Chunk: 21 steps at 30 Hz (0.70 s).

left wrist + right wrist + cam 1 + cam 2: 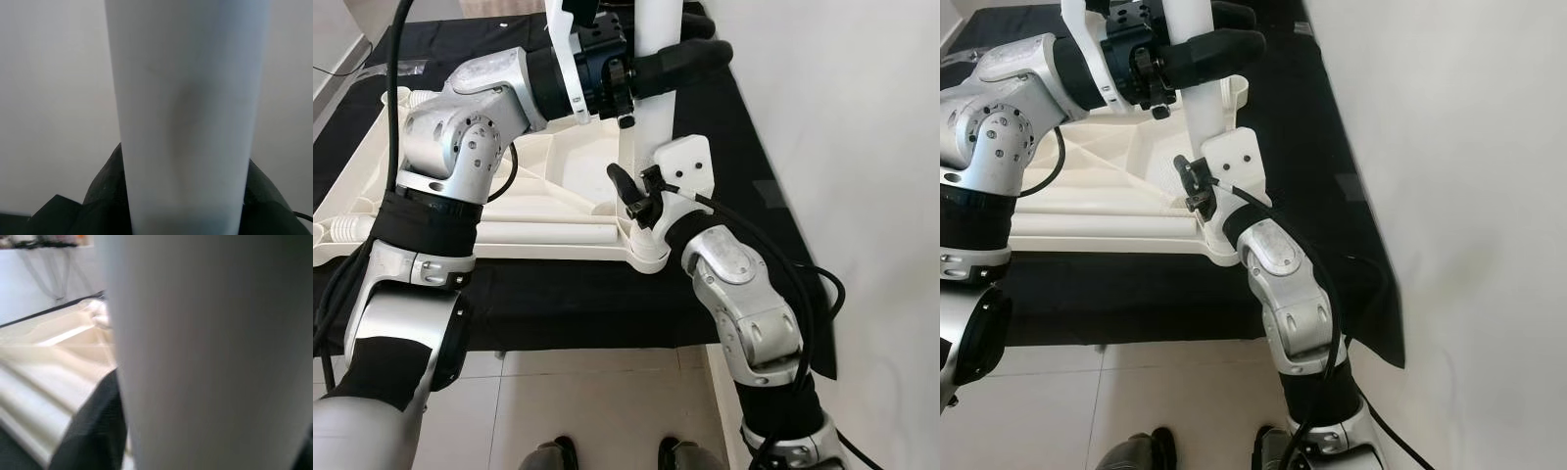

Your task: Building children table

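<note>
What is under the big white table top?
A black cloth lies under the upside-down table top, spread over a work table. What the cloth hides beneath the table top cannot be seen.

Surroundings you have in view: cloth, floor, wall.
You see a black cloth (558, 304) spread over a work table above beige floor tiles (607, 411), beside a white wall (862, 147).
</note>
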Tool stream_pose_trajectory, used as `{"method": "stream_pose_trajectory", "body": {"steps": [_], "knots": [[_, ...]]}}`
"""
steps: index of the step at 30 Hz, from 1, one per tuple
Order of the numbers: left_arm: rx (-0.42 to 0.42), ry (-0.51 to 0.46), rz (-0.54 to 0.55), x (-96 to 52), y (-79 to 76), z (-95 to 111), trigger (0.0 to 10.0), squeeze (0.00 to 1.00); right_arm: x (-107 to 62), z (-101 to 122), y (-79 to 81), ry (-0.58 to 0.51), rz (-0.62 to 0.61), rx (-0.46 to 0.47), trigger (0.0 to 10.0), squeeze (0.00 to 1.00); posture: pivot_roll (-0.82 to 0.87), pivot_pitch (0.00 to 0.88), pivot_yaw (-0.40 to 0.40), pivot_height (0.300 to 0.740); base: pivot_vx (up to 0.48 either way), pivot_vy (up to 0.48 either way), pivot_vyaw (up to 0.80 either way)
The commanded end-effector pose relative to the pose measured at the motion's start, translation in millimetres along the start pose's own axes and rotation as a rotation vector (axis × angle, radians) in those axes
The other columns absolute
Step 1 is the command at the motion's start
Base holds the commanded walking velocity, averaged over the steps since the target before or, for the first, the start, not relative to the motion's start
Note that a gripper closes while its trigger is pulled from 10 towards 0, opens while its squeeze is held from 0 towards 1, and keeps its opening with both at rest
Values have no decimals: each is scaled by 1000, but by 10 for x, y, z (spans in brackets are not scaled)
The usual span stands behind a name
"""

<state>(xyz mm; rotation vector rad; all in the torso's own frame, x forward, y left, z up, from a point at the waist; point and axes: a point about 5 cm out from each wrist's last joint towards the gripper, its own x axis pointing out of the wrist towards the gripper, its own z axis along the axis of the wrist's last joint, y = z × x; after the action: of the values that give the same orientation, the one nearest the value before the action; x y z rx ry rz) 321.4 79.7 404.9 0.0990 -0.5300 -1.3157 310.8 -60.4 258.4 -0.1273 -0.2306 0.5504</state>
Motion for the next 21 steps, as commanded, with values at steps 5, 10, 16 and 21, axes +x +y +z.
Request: {"method": "stream_pose_trajectory", "body": {"steps": [5,10,16,21], "knots": [[-2,13,-39,59,-60,-25,0,0,73,55,-84,-12,170,5,10000,1000,-20,235,46,740,0,0,0],[-15,6,-50,76,-82,-40,0,0,142,177,-307,-15,367,-27,10000,0,-23,239,49,740,0,0,0],[-28,1,-62,87,-90,-52,0,0,194,236,-414,10,577,-33,10000,0,-23,241,52,740,0,0,0],[-33,-1,-66,97,-81,-55,0,0,236,226,-455,35,672,37,10000,0,-24,243,56,740,0,0,0]]}}
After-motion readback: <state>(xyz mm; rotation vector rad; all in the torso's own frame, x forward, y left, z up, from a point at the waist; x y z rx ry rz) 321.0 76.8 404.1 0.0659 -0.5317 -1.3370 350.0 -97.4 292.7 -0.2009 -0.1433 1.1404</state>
